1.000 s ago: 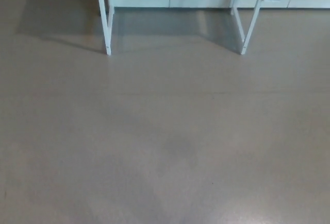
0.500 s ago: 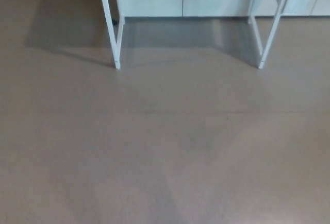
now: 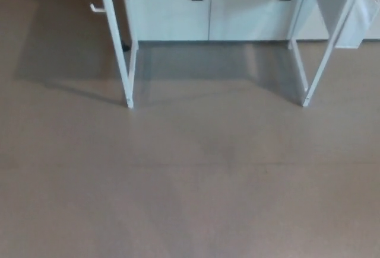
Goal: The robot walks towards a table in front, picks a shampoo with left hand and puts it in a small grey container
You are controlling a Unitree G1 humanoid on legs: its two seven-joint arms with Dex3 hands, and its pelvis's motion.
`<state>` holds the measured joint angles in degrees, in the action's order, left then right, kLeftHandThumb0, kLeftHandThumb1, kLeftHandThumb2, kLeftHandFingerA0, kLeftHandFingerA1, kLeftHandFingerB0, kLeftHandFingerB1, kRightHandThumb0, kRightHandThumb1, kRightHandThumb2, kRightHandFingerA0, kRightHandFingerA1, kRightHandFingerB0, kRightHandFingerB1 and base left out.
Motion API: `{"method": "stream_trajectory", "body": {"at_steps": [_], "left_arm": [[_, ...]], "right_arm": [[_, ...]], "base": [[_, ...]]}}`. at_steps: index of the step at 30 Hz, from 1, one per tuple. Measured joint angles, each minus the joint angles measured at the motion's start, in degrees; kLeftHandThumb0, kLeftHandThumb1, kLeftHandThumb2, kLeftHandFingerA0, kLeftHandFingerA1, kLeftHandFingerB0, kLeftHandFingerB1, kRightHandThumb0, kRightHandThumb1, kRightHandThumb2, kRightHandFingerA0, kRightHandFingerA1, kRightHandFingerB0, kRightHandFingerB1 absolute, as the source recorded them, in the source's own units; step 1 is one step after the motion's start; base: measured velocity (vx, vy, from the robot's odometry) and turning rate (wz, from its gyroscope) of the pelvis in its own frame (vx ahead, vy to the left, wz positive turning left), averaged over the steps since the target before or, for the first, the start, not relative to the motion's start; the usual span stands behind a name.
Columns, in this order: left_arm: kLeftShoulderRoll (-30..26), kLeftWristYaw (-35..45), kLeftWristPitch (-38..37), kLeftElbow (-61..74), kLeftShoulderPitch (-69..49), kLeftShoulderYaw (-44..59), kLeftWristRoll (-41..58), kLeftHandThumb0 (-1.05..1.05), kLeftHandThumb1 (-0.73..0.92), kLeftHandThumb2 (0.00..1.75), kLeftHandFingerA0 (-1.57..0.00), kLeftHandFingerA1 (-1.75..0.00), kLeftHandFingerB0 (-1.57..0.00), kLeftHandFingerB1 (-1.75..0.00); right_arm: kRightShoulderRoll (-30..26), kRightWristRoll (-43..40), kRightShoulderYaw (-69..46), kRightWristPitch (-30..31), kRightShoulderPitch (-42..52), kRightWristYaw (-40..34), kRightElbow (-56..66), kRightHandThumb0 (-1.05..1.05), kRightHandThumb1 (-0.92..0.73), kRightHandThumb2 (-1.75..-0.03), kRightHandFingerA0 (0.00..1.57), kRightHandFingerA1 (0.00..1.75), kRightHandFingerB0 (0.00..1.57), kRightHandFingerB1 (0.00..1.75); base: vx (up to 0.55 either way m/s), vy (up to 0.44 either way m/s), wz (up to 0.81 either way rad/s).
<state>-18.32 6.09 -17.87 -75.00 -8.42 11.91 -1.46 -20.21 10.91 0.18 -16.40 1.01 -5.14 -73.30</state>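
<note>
Fingers out of frame: left hand, right hand both unseen, so grip state cannot be told. Shampoo, grey container not visible; presumably on desk top above frame. Only white desk legs (image 3: 122,56), bare floor (image 3: 190,198), cabinets (image 3: 172,15) behind. Approach walk judged unfinished.
</note>
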Motion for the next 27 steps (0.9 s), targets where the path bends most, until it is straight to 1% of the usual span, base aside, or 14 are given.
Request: {"method": "stream_trajectory", "body": {"at_steps": [1, 2, 3, 5, 7, 14, 18, 19, 20, 26, 27], "left_arm": [[-0.1, 0.0, 0.0, 0.0, 0.2, 0.1, 0.0, -0.31, 0.55, 0.57, -0.65, -0.46, -0.35, -0.34], [-0.1, -0.1, 0.0, 0.0, 0.3, 0.3, 0.1, -0.32, 0.54, 0.57, -0.61, -0.44, -0.35, -0.34], [-0.1, -0.2, 0.0, 0.0, 0.4, 0.3, 0.1, -0.30, 0.54, 0.57, -0.64, -0.46, -0.35, -0.34], [-0.1, -0.3, -0.1, 0.0, 0.3, 0.3, 0.1, -0.30, 0.54, 0.57, -0.64, -0.46, -0.35, -0.34], [-0.2, -0.4, -0.1, 0.0, 0.1, 0.3, 0.1, -0.33, 0.55, 0.57, -0.59, -0.44, -0.35, -0.34], [0.4, -0.5, -0.3, 0.0, 0.9, 0.1, 0.0, -0.32, 0.55, 0.57, -0.57, -0.43, -0.36, -0.34], [0.4, -0.5, -0.7, 0.0, -0.2, 0.2, 0.1, -0.32, 0.55, 0.57, -0.56, -0.44, -0.36, -0.35], [0.4, -0.5, -0.7, 0.0, -0.6, 0.3, 0.1, -0.32, 0.56, 0.57, -0.61, -0.45, -0.37, -0.35], [0.4, -0.4, -0.7, -0.1, -0.9, 0.4, 0.1, -0.32, 0.55, 0.57, -0.63, -0.47, -0.37, -0.36], [0.3, 0.2, -0.7, -0.2, -1.6, 0.9, 0.3, -0.33, 0.55, 0.57, -0.62, -0.45, -0.38, -0.36], [0.1, 0.2, -0.7, -0.3, -1.3, 1.0, 0.3, -0.32, 0.55, 0.57, -0.60, -0.44, -0.36, -0.35]], "right_arm": [[0.0, 0.0, 0.2, 0.0, -0.3, 0.0, 0.1, -0.25, -0.62, -0.59, 0.78, 0.51, 0.50, 0.40], [0.0, 0.1, 0.5, 0.2, -0.4, 0.1, 0.1, -0.26, -0.62, -0.59, 0.78, 0.51, 0.49, 0.40], [0.0, 0.2, 0.7, 0.3, -0.5, 0.1, 0.1, -0.25, -0.62, -0.58, 0.77, 0.50, 0.51, 0.40], [0.1, 0.3, 1.2, 0.5, -0.5, 0.1, 0.1, -0.25, -0.62, -0.58, 0.77, 0.50, 0.51, 0.40], [0.1, 0.4, 1.5, 0.6, -0.6, 0.1, 0.1, -0.23, -0.62, -0.59, 0.78, 0.50, 0.51, 0.40], [-0.4, 0.8, 1.9, 1.2, -3.0, 0.4, -0.3, -0.25, -0.61, -0.58, 0.75, 0.48, 0.51, 0.39], [-0.5, 1.1, 2.5, 1.9, -4.4, 0.4, -0.2, -0.28, -0.59, -0.58, 0.77, 0.48, 0.51, 0.38], [-0.5, 1.2, 2.7, 2.0, -4.5, 0.4, -0.3, -0.35, -0.50, -0.73, 0.69, 0.58, 0.46, 0.48], [-0.5, 1.3, 3.0, 2.2, -4.3, 0.4, -0.4, -0.26, -0.60, -0.58, 0.74, 0.47, 0.51, 0.38], [-0.3, 1.9, 3.8, 2.8, -4.0, 0.4, -0.8, -0.26, -0.60, -0.58, 0.74, 0.47, 0.50, 0.38], [-0.2, 2.0, 3.8, 2.9, -4.1, 0.4, -0.8, -0.37, -0.51, -0.73, 0.69, 0.57, 0.47, 0.48]], "base": [[0.30, 0.113, 0.07], [0.32, 0.082, -0.01], [0.30, 0.056, 0.08], [0.34, 0.025, 0.11], [0.30, -0.046, 0.12], [0.49, -0.149, 0.38], [0.39, -0.123, 0.02], [0.39, -0.061, -0.01], [0.35, -0.011, -0.12], [0.45, 0.101, -0.22], [0.56, 0.239, -0.03]]}}
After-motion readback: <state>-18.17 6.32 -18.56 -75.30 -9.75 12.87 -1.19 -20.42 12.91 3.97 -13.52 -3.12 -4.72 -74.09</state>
